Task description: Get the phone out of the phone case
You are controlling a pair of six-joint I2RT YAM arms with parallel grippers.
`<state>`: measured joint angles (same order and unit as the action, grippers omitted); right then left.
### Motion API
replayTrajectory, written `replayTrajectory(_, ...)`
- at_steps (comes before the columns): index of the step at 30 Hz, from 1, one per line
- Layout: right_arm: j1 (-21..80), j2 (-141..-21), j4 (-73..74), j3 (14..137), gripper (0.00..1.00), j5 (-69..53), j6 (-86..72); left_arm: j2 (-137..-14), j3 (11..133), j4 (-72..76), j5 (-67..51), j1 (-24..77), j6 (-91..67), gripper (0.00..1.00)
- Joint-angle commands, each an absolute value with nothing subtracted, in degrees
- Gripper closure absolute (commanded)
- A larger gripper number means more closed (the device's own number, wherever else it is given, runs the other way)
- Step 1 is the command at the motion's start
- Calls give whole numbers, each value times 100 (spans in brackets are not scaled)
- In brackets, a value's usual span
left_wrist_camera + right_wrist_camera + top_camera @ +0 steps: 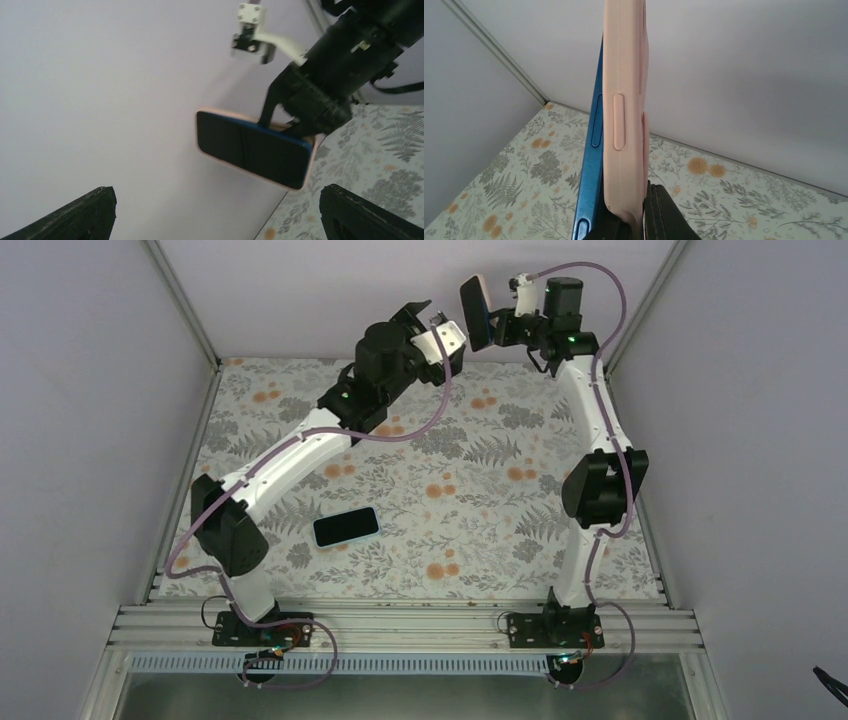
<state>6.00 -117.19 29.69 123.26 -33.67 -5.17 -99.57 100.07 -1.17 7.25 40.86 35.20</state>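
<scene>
The right gripper (497,328) was seen raised near the back wall, high above the floral tablecloth (480,500); its jaws were clamped on one end of the pink phone case (624,125), with the blue phone (594,150) lodged against it. From the right wrist, the phone's blue side was seen lying alongside the case's edge and standing proud of it; whether it had been fully freed could not be told. From the left wrist, the dark screen was turned toward that camera, with a pink rim showing around it.

The left gripper (435,330) was held just beside the cased phone, apart from it; its fingers (75,215) were spread wide and nothing was grasped between them. A second handset (346,528), dark-screened with a pale blue rim, was seen lying flat on the tablecloth between the two arms, well apart from both grippers.
</scene>
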Motion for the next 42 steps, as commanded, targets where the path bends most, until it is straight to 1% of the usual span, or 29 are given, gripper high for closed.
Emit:
replayTrajectory(1, 879, -11508, 2642, 12452, 97, -3176, -707, -10525, 10232, 132, 351, 4190, 3160, 0)
replayTrajectory(5, 1069, -11472, 2681, 12494, 97, -3005, -721, -10984, 10327, 249, 336, 4201, 3060, 0)
replayTrajectory(12, 1151, -11341, 2665, 12325, 97, -3003, -794, -11374, 10276, 914, 820, 4177, 2885, 0)
replayTrajectory(20, 1168, -11253, 2646, 12171, 97, -3138, -813, -11426, 10258, 1177, 1118, 4100, 2689, 0)
replayTrajectory(31, 1230, -11108, 2549, 11960, 97, -3173, -841, -11742, 10600, 1223, 1477, 4058, 2716, 0)
replayTrajectory(35, 1236, -11094, 2527, 11924, 97, -3255, -891, -11908, 10737, 1362, 1970, 4052, 2849, 2)
replayTrajectory(38, 1248, -11036, 2475, 11806, 97, -3361, -982, -11976, 10614, 1777, 2702, 4077, 2925, 8)
replayTrajectory(40, 1243, -11003, 2443, 11711, 97, -3495, -1065, -12002, 10407, 2451, 3432, 4115, 3210, 14)
replayTrajectory(42, 1241, -10945, 2374, 11528, 97, -3803, -1187, -11996, 10107, 3439, 4153, 4125, 3671, 15)
